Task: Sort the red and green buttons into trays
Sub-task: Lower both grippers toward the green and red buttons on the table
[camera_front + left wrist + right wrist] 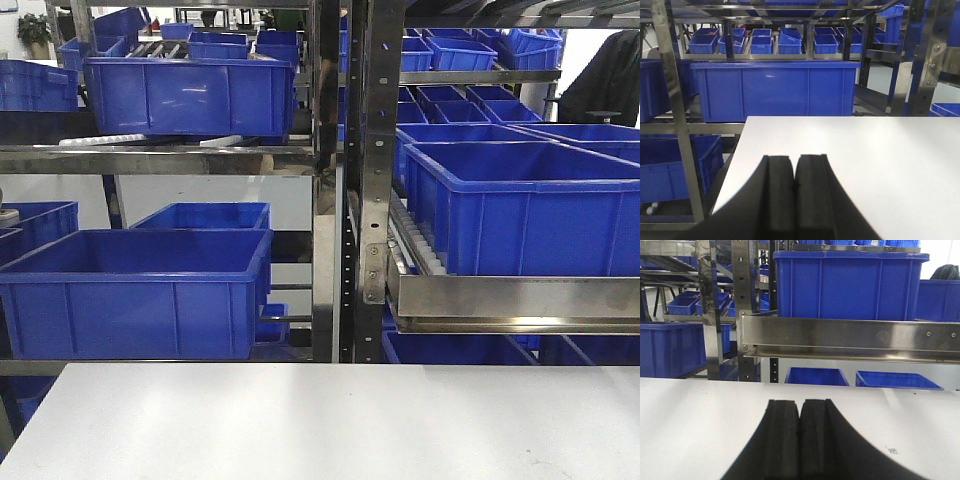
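hovering over the flat white bench (320,430), the black left end effector (794,172) and right end effector (800,415) were pinched together, empty; no buttons or trays showed, so i could not tell the nearer arm.

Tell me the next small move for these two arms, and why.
The left pincer and right pincer are both shut with nothing between them. No view shows a button or a tray, only the white table and blue crates behind it. So the best small move is probably to pan one wrist camera across the table to find them.
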